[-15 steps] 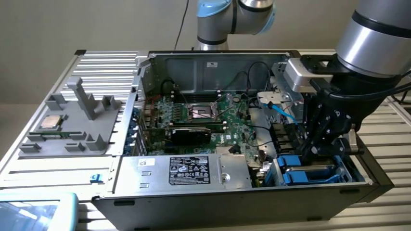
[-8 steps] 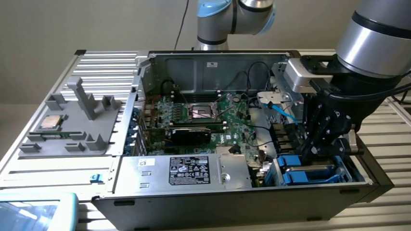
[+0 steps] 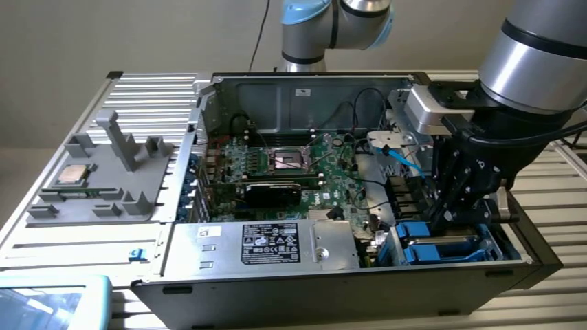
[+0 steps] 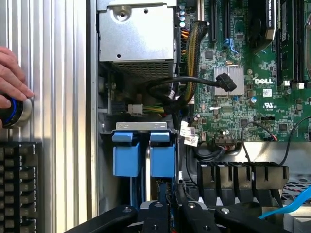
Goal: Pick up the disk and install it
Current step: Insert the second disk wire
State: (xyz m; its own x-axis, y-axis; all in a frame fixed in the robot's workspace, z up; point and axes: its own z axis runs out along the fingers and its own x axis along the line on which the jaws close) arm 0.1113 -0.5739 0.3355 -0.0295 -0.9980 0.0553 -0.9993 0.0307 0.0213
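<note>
Open tower case (image 3: 183, 271) lying on its side on the slatted desk (image 3: 55, 240); motherboard (image 3: 293, 172) exposed, power supply (image 3: 275, 244) with black label at about 6 o'clock of the board.

Gripper (image 3: 458, 213) down inside the drive bay (image 3: 513, 251), at roughly 4 o'clock of the case in the exterior view; jaws nearly closed, pinched at the top edge of the disk (image 3: 440, 247); the grip looks narrow, judged as holding the blue frame rather than the metal body.

Disk sits upright in the bay, blue frame tabs showing in the wrist view (image 4: 143, 155), just beside a bundle of black cables (image 4: 170, 94); appears mostly seated, not certain it is fully home.

Judgement on doing this well: keep the disk square to the bay rails; press straight along the slot, no twist; watch the blue SATA cable (image 3: 403, 159) and black leads nearby for snagging.

A person's hand (image 4: 12, 82) rests on a round knob (image 4: 14, 112) at the desk edge.

CPU chip (image 3: 73, 175) lies on the grey fixture tray (image 3: 119, 199), well apart.
</note>
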